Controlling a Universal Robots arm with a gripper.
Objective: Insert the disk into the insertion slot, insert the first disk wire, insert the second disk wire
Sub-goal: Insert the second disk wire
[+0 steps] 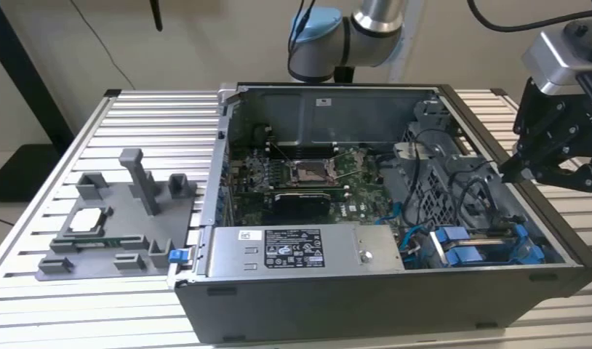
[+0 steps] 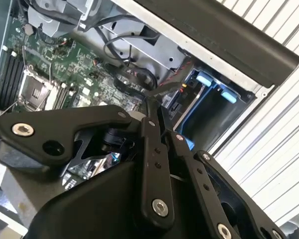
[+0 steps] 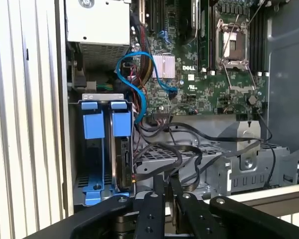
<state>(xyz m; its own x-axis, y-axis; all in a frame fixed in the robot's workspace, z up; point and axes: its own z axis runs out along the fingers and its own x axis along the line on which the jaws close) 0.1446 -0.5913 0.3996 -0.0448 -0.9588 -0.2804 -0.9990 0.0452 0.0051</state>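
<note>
Blue-framed disk [image 3: 120,149] stands on edge, lengthwise inside the insertion slot [image 3: 92,149].

An open black desktop computer case [image 1: 374,305] lies on a ribbed aluminium slat table [image 1: 150,123], showing its green motherboard [image 1: 306,174] and grey labelled power-supply box [image 1: 296,251]. On the exterior view's left, a grey plastic fixture tray [image 1: 112,233] sits beside the case.
</note>
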